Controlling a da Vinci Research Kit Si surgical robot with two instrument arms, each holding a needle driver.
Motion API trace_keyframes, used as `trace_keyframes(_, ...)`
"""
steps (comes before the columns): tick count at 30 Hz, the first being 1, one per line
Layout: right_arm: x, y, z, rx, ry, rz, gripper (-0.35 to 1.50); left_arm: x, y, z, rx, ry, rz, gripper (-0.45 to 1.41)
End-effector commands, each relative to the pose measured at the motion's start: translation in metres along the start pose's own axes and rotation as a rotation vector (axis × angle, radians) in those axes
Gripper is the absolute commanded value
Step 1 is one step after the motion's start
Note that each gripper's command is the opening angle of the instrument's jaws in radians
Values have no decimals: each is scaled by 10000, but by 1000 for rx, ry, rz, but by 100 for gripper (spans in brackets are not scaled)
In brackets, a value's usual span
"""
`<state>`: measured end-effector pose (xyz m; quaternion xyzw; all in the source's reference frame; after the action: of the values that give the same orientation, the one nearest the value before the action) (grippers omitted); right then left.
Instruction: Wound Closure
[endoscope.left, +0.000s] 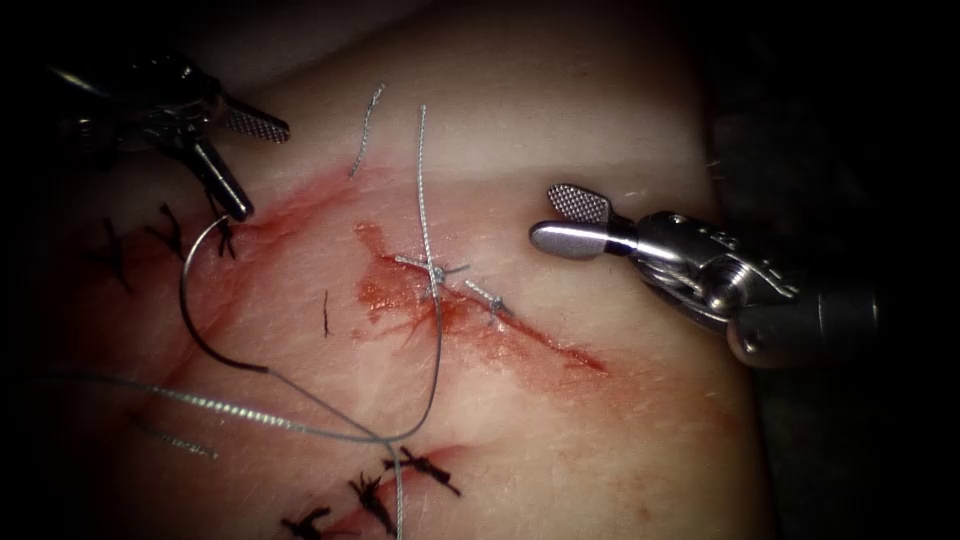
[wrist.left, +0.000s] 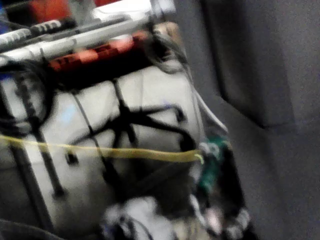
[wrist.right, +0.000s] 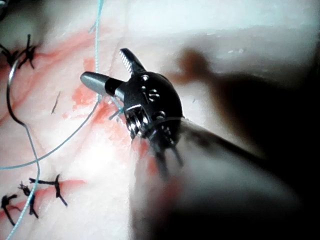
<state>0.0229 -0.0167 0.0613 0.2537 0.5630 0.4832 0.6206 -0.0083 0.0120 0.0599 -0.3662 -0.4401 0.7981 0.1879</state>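
Note:
The left tool (endoscope.left: 262, 168) hangs over the tissue's (endoscope.left: 620, 440) upper left with its jaws open and nothing between them. The curved needle (endoscope.left: 185, 300) lies on the tissue left of the cut (endoscope.left: 520, 335). Its upper end sits just under the left tool's lower jaw tip, beside a dark stitch; I cannot tell whether that end is in the tissue. Thread (endoscope.left: 436, 340) runs from the needle's lower end down out of view, crossing a length that loops up to a knotted stitch (endoscope.left: 435, 270) on the cut and ends in a tail above. The right tool (endoscope.left: 545, 217), right of the cut, is open and holds nothing. In the right wrist view, its open jaws (wrist.right: 107, 70) hover near the thread (wrist.right: 96, 45).
A second stitch (endoscope.left: 490, 298) crosses the cut beside the first. A loose cut end of thread (endoscope.left: 365, 130) lies above. Dark stitches sit at the bottom (endoscope.left: 400, 480) and far left (endoscope.left: 170, 235). Red fluid (endoscope.left: 400, 295) stains the tissue around the cut. More thread (endoscope.left: 200, 402) trails off left.

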Motion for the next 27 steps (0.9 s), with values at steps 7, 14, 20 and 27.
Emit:
trace_keyframes(7, -5, -2, 9, 2, 0, 0, 138, -32, 3, 21, 10, -177, -14, 49)
trace_keyframes(14, -5, -2, 9, 2, 0, 0, 138, -111, -16, 18, 66, -231, -517, 46)
trace_keyframes(20, -5, -2, 8, 2, 0, 0, 140, -145, -41, 21, -11, -303, -25, 66)
trace_keyframes(27, -5, -3, 8, 2, 0, -1, 140, -143, -50, 28, -102, -357, 299, 63)
